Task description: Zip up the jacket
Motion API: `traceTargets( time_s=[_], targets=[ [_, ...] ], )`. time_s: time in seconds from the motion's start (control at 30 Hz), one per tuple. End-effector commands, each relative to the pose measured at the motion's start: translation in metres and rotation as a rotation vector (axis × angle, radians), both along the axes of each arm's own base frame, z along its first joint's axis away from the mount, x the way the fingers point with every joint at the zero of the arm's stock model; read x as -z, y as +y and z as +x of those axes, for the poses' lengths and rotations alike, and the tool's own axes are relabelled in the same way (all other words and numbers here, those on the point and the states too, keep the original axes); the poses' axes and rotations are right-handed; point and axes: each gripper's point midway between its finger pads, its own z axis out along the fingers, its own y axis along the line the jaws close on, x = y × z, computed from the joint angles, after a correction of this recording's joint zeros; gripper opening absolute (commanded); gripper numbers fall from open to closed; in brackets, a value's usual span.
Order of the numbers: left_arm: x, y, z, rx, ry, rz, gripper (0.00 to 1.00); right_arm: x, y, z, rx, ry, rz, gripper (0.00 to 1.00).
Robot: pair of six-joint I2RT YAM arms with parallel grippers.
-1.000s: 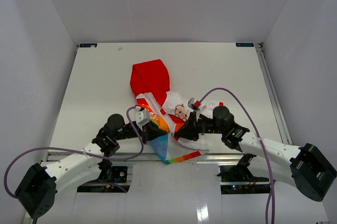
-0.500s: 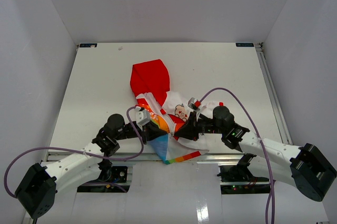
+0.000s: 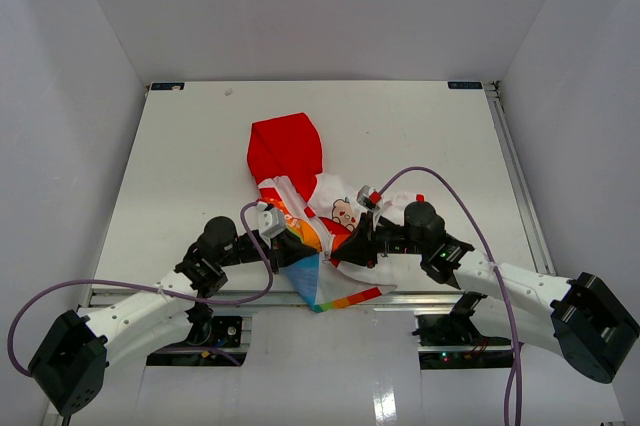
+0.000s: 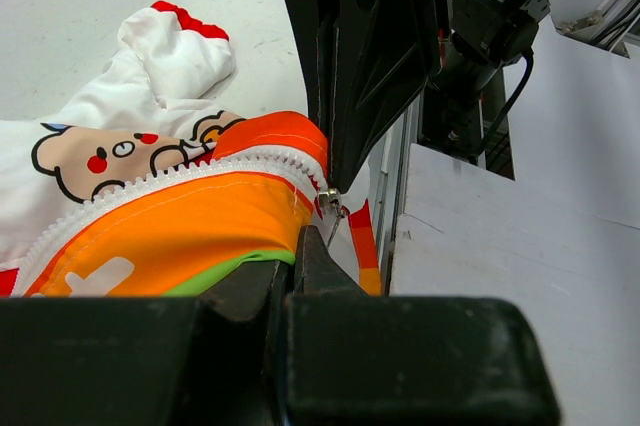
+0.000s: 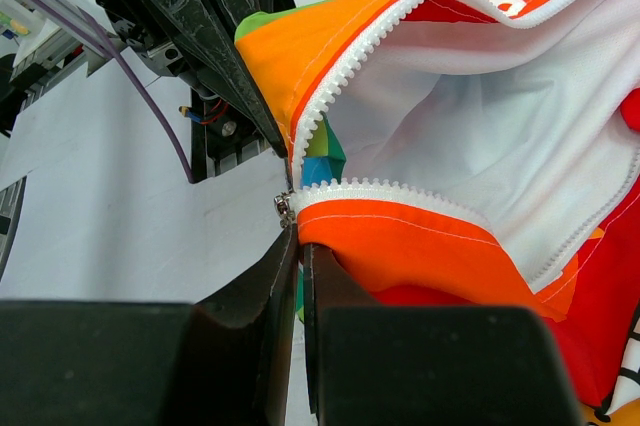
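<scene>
The jacket (image 3: pixel 300 181) lies bunched at the near edge of the tabletop (image 3: pixel 190 146), looks soft, light and floppy, so my left hand (image 4: pixel 322 229) and right hand (image 5: pixel 298 242) are both pinched together on its hem by the zipper (image 5: pixel 380 192) bottom.

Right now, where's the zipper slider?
The slider sits left of centre in the right wrist view, where the jacket's zipper rows meet, just above the right gripper's shut tips.
</scene>
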Motion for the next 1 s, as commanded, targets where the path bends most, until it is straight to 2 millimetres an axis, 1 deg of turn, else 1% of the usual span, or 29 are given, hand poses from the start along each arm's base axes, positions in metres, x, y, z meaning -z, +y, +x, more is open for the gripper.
traceTargets(
  time_s=[0.0, 0.43, 0.97],
  targets=[
    [-0.0011, 0.0002, -0.0015, 0.005, -0.019, -0.006, 0.00, -0.0139, 0.0028, 0.0044, -0.001, -0.047, 0.042, 0.08],
    [-0.0036, 0.0016, -0.0018, -0.002, -0.026, -0.017, 0.00, -0.0085, 0.0041, 0.0046, -0.007, -0.031, 0.031, 0.08],
    [0.0025, -0.0011, -0.0021, 0.020, -0.022, 0.007, 0.00, -0.0160, 0.0030, 0.0089, 0.016, -0.026, 0.044, 0.08]
  ],
)
